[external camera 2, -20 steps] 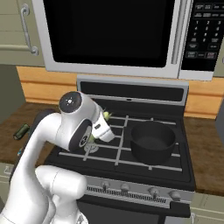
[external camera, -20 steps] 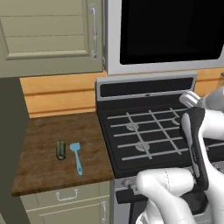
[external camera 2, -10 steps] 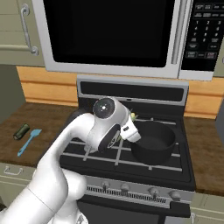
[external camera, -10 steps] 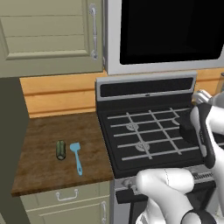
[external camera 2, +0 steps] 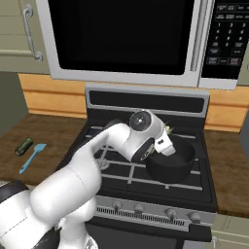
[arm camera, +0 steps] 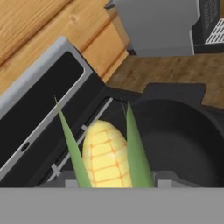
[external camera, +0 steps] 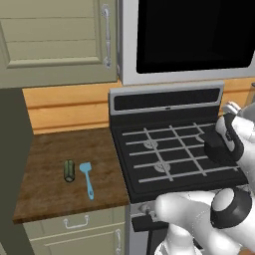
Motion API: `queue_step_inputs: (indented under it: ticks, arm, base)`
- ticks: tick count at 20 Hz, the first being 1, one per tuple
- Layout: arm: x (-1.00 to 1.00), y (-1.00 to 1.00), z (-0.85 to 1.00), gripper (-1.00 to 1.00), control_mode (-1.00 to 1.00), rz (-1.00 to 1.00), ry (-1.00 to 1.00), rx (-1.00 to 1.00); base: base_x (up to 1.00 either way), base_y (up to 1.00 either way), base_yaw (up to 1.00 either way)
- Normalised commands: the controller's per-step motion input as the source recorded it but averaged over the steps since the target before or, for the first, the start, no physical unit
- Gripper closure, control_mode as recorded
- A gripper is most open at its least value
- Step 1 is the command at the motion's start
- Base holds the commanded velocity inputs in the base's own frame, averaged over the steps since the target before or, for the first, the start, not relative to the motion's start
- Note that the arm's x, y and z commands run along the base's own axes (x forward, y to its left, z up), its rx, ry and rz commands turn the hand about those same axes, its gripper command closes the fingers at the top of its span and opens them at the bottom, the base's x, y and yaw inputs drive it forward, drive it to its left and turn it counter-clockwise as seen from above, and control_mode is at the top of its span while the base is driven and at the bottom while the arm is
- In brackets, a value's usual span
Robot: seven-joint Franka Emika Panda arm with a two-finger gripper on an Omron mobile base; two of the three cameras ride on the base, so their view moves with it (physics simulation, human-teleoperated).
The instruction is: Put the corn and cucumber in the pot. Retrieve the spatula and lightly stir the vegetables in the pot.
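In the hand view the corn [arm camera: 106, 153] sits nearest, rising from between the fingertips at the bottom edge: a plump yellow cob with neat rows of kernels, flanked by two long pale green husk leaves that taper to points. The gripper [external camera 2: 168, 141] is closed on it; in the right base view only a bit of yellow and green pokes out past the hand, above the rear left rim of the pot [external camera 2: 171, 163].

The pot is round, low and black, with a dark inside. It stands on the stove [external camera 2: 141, 168], on the right-hand side of the grates, toward the front. In the hand view its rim [arm camera: 183, 109] curves just beyond and to the right of the corn, so the cob hangs at the pot's edge, not yet inside.

To the left of the stove lies the counter [external camera: 50, 164], brown wood. Near its middle the cucumber [external camera: 69, 171] lies flat, a short, stubby dark green cylinder with blunt ends, its length pointing front to back. Just beside it on the right is the spatula [external camera: 87, 178], light blue, with a squarish blade toward the back and a thin straight handle toward the front edge. The two are close but apart.

Farther back, a black-doored microwave [external camera 2: 131, 39] hangs above the stove.
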Motion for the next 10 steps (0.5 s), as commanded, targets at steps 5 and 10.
queue_step_inputs:
  ticks: [5, 10]
  arm:
    - [0.35, -0.42, -0.44, 1.00, -1.00, -0.03, 0.00, 0.00]
    - [0.23, -0.30, -0.29, 1.00, -1.00, -0.03, 0.00, 0.00]
  base:
    - [0.00, 0.00, 0.00]
    - [0.00, 0.00, 0.00]
